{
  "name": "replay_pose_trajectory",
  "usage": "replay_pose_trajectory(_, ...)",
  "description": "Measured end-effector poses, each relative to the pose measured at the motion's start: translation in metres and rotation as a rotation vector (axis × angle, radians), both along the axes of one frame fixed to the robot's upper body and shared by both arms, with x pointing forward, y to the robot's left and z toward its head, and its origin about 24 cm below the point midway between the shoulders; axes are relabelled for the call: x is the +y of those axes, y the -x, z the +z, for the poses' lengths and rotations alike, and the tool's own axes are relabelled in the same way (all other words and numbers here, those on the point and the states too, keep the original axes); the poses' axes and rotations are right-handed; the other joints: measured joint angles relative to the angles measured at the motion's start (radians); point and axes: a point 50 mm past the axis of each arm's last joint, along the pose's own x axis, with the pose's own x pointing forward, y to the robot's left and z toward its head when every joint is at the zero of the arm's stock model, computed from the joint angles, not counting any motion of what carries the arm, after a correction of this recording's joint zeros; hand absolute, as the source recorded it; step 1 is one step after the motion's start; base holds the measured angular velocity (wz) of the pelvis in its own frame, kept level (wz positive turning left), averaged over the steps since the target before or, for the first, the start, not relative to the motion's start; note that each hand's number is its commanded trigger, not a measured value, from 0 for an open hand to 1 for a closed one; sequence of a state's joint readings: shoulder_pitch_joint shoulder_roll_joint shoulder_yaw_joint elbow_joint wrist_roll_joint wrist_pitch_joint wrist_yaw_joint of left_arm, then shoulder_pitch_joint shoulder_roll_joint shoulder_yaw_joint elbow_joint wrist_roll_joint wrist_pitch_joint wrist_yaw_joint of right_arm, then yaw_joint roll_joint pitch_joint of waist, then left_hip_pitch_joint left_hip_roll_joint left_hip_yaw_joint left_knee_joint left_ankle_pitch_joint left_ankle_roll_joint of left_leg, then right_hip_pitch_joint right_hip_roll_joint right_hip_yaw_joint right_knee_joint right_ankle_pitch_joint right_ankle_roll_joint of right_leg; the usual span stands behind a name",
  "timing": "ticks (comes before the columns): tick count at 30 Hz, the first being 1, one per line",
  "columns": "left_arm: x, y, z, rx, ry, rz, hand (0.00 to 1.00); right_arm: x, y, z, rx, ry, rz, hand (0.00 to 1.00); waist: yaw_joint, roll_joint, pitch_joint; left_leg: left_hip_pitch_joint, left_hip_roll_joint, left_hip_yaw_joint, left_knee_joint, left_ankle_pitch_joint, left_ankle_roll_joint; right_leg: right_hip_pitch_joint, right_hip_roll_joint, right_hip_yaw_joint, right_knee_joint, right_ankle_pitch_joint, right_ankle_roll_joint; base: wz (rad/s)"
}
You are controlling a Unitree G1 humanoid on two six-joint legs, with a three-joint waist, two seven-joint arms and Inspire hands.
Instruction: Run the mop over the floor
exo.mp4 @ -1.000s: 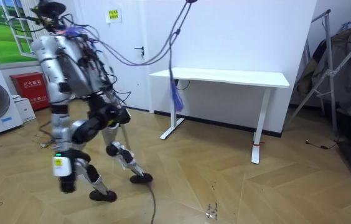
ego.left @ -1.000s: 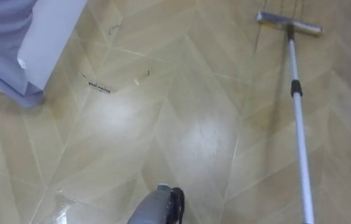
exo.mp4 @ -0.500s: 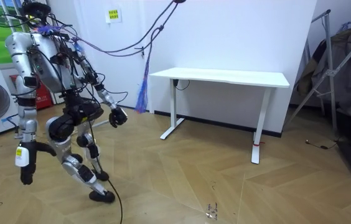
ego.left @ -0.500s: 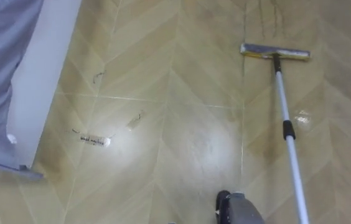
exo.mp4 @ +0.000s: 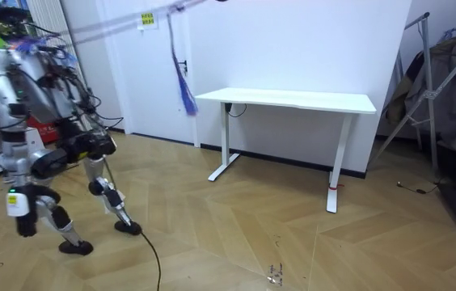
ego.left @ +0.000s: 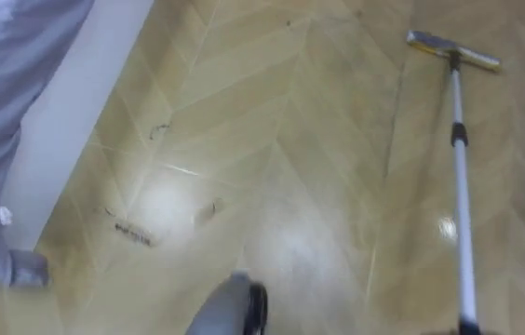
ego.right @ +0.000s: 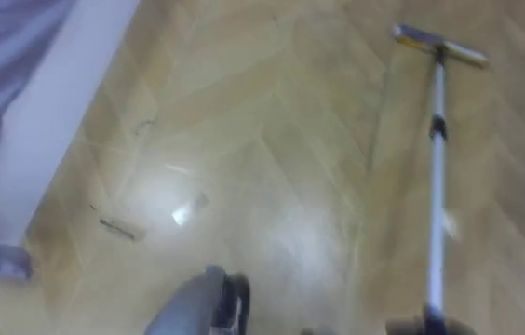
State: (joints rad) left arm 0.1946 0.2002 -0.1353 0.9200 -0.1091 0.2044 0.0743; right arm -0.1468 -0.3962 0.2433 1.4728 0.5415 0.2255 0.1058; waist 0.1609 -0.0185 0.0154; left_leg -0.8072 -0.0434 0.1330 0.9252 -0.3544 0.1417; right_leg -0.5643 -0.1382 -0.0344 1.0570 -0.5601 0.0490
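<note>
I hold a mop ahead of me on the wooden floor. Its flat head (ego.left: 453, 51) is at the upper right, and its white pole (ego.left: 462, 214) runs down to the lower right edge. A dark shape sits on the pole's lower end (ego.right: 413, 326), and it is my right hand. In the room view I stand at the left, mid-stride, near a white wall. One hand (exo.mp4: 23, 225) hangs low beside my leg. The other hand (exo.mp4: 99, 145) is held in front of my hips.
A white wall base (ego.left: 67, 130) and a grey-lilac cloth (ego.left: 2, 84) fill the left side. Dark scuff marks (ego.left: 132, 233) and a small pale scrap (ego.left: 209, 210) lie on the floor. A white desk (exo.mp4: 293, 101) stands in mid-room, with a drying rack (exo.mp4: 438, 89) at the right.
I have walked towards the room view's left, away from the desk. The eye view has shifted with me, and the mop head now sits higher and further right in it.
</note>
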Motion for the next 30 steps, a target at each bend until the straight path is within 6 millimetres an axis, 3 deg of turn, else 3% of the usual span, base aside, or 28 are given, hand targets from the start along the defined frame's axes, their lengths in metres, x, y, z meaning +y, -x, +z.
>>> replay_pose_trajectory(2, -0.005, -0.007, 0.0, -0.039, 0.009, 0.0, 0.0, -0.003, 0.046, -0.004, 0.108, 0.018, -0.02, 1.0, -0.021, 0.042, -0.014, 0.041, -0.031, -0.012, -0.007, -0.043, 0.026, -0.023, 0.001, 0.036, 0.096, 0.101, 0.003, 0.18)
replay_pose_trajectory(3, -0.004, -0.01, 0.001, -0.046, 0.006, -0.004, 0.0, -0.001, 0.053, -0.006, 0.123, 0.017, -0.024, 1.0, -0.031, 0.048, -0.015, 0.045, -0.041, -0.021, -0.013, -0.047, 0.03, -0.042, 0.003, 0.039, 0.12, 0.114, 0.003, 0.17)
replay_pose_trajectory(4, -0.004, -0.015, 0.002, -0.066, -0.003, -0.008, 0.0, 0.004, 0.062, -0.009, 0.144, 0.013, -0.028, 1.0, -0.042, 0.06, -0.011, 0.054, -0.054, -0.031, -0.031, -0.051, 0.035, -0.1, 0.01, 0.044, 0.159, 0.113, 0.001, 0.09)
replay_pose_trajectory(6, -0.006, -0.017, 0.002, -0.077, -0.012, -0.024, 0.0, 0.011, 0.072, -0.012, 0.168, 0.007, -0.035, 1.0, -0.07, 0.073, -0.0102, 0.07, -0.06, -0.032, -0.058, -0.056, 0.04, -0.19, 0.037, 0.05, 0.151, 0.112, 0.003, -0.05)
replay_pose_trajectory(8, -0.009, -0.014, 0.001, -0.069, -0.004, -0.016, 0.0, 0.019, 0.08, -0.015, 0.189, 0.0, -0.041, 1.0, -0.08, 0.087, -0.0027, 0.103, -0.057, -0.034, -0.091, -0.065, 0.039, -0.278, 0.077, 0.044, 0.009, 0.127, -0.014, -0.16)
replay_pose_trajectory(9, -0.009, -0.013, 0.0, -0.064, -0.005, -0.016, 0.0, 0.021, 0.081, -0.016, 0.195, -0.002, -0.039, 1.0, -0.08, 0.086, -0.0026, 0.112, -0.057, -0.035, -0.097, -0.071, 0.037, -0.291, 0.082, 0.037, -0.043, 0.137, -0.021, -0.09)
replay_pose_trajectory(10, -0.009, -0.01, 0.0, -0.05, -0.008, -0.018, 0.0, 0.025, 0.083, -0.018, 0.204, -0.006, -0.033, 1.0, -0.082, 0.086, -0.0022, 0.127, -0.057, -0.038, -0.098, -0.086, 0.033, -0.313, 0.09, 0.02, -0.137, 0.168, -0.031, 0.0)
replay_pose_trajectory(11, -0.009, -0.006, -0.001, -0.03, -0.008, -0.014, 0.0, 0.026, 0.083, -0.018, 0.21, -0.007, -0.035, 1.0, -0.084, 0.087, -0.0021, 0.144, -0.057, -0.041, -0.092, -0.106, 0.028, -0.323, 0.09, -0.005, -0.212, 0.218, -0.054, 0.0)
replay_pose_trajectory(12, -0.01, -0.004, -0.002, -0.017, -0.007, -0.01, 0.0, 0.027, 0.083, -0.018, 0.213, -0.007, -0.039, 1.0, -0.083, 0.087, -0.0018, 0.157, -0.057, -0.042, -0.089, -0.117, 0.025, -0.322, 0.09, -0.012, -0.224, 0.245, -0.066, 0.0)
replay_pose_trajectory(15, -0.008, 0.007, -0.003, 0.03, -0.012, 0.003, 0.0, 0.023, 0.067, -0.016, 0.208, 0.006, -0.023, 1.0, -0.074, 0.082, -0.0002, 0.205, -0.05, -0.062, -0.061, -0.163, -0.004, -0.27, 0.086, -0.051, -0.209, 0.257, -0.089, -0.05)
replay_pose_trajectory(16, -0.005, 0.006, -0.002, 0.034, -0.018, 0.007, 0.0, 0.02, 0.051, -0.014, 0.183, 0.019, -0.007, 1.0, -0.073, 0.073, 0.0027, 0.203, -0.049, -0.063, -0.016, -0.171, -0.019, -0.265, 0.078, -0.056, -0.176, 0.252, -0.094, 0.0)
replay_pose_trajectory(18, -0.005, 0.005, -0.002, 0.035, -0.02, 0.016, 0.0, 0.012, 0.019, -0.008, 0.134, 0.046, 0.01, 1.0, -0.07, 0.058, 0.0123, 0.165, -0.034, -0.047, 0.117, -0.153, -0.055, -0.265, 0.072, -0.059, -0.111, 0.2, -0.108, 0.0)
replay_pose_trajectory(20, -0.005, 0.003, -0.002, 0.021, -0.016, 0.04, 0.0, 0.004, -0.033, 0.006, 0.014, 0.081, 0.054, 1.0, -0.051, 0.042, 0.0131, 0.099, -0.006, -0.034, 0.297, -0.086, -0.138, -0.265, 0.08, -0.052, -0.046, 0.147, -0.125, -0.05)
replay_pose_trajectory(21, -0.005, 0.001, -0.001, 0.016, -0.015, 0.041, 0.0, 0.003, -0.048, 0.011, -0.024, 0.086, 0.064, 1.0, -0.04, 0.039, 0.0138, 0.074, 0.002, -0.034, 0.337, -0.061, -0.149, -0.264, 0.087, -0.046, -0.039, 0.139, -0.128, -0.03)
replay_pose_trajectory(22, -0.005, -0.001, -0.001, 0.008, -0.017, 0.032, 0.0, 0.003, -0.074, 0.021, -0.095, 0.089, 0.072, 1.0, -0.034, 0.028, 0.013, 0.028, 0.014, -0.038, 0.349, -0.062, -0.146, -0.263, 0.09, -0.044, -0.031, 0.126, -0.127, 0.11)
replay_pose_trajectory(23, -0.003, -0.005, 0.0, -0.002, -0.022, 0.028, 0.0, 0.004, -0.091, 0.027, -0.162, 0.077, 0.054, 1.0, -0.023, 0.009, 0.0204, -0.03, 0.03, -0.044, 0.283, -0.072, -0.129, -0.254, 0.091, -0.042, -0.035, 0.117, -0.125, 0.11)
replay_pose_trajectory(24, -0.002, -0.006, 0.001, -0.01, -0.025, 0.023, 0.0, 0.006, -0.098, 0.029, -0.191, 0.068, 0.049, 1.0, -0.012, -0.002, 0.0224, -0.052, 0.036, -0.051, 0.236, -0.071, -0.13, -0.249, 0.091, -0.04, -0.039, 0.114, -0.124, 0.03)
replay_pose_trajectory(25, -0.002, -0.004, 0.001, -0.006, -0.025, 0.017, 0.0, 0.009, -0.108, 0.033, -0.229, 0.05, 0.046, 1.0, 0.006, -0.008, 0.0163, -0.085, 0.048, -0.064, 0.096, -0.057, -0.14, -0.226, 0.091, -0.041, -0.058, 0.107, -0.119, 0.0)
replay_pose_trajectory(26, -0.002, 0.0, 0.001, -0.001, -0.019, 0.001, 0.0, 0.009, -0.107, 0.032, -0.235, 0.036, 0.04, 1.0, 0.01, -0.013, 0.0172, -0.094, 0.048, -0.068, -0.01, 0.012, -0.135, -0.185, 0.079, -0.049, -0.074, 0.09, -0.104, 0.16)
replay_pose_trajectory(27, -0.002, 0.002, 0.001, 0.005, -0.018, -0.002, 0.0, 0.009, -0.101, 0.029, -0.221, 0.03, 0.031, 1.0, 0.008, -0.019, 0.0139, -0.09, 0.042, -0.071, -0.041, 0.044, -0.128, -0.165, 0.068, -0.049, -0.08, 0.08, -0.091, 0.41)
replay_pose_trajectory(28, -0.003, 0.005, 0.001, 0.015, -0.007, -0.008, 0.0, 0.007, -0.084, 0.022, -0.182, 0.021, 0.018, 1.0, 0.007, -0.018, 0.0043, -0.06, 0.032, -0.071, -0.067, 0.073, -0.105, -0.124, 0.054, -0.057, -0.102, 0.065, -0.066, 0.41)
replay_pose_trajectory(30, -0.005, -0.001, 0.001, 0.007, 0.009, -0.03, 0.0, 0.004, -0.054, 0.013, -0.116, 0.015, 0.004, 1.0, 0.007, -0.009, 0.0051, -0.016, 0.03, -0.052, -0.07, 0.072, -0.063, -0.063, 0.044, -0.06, -0.13, 0.055, -0.046, 0.3)
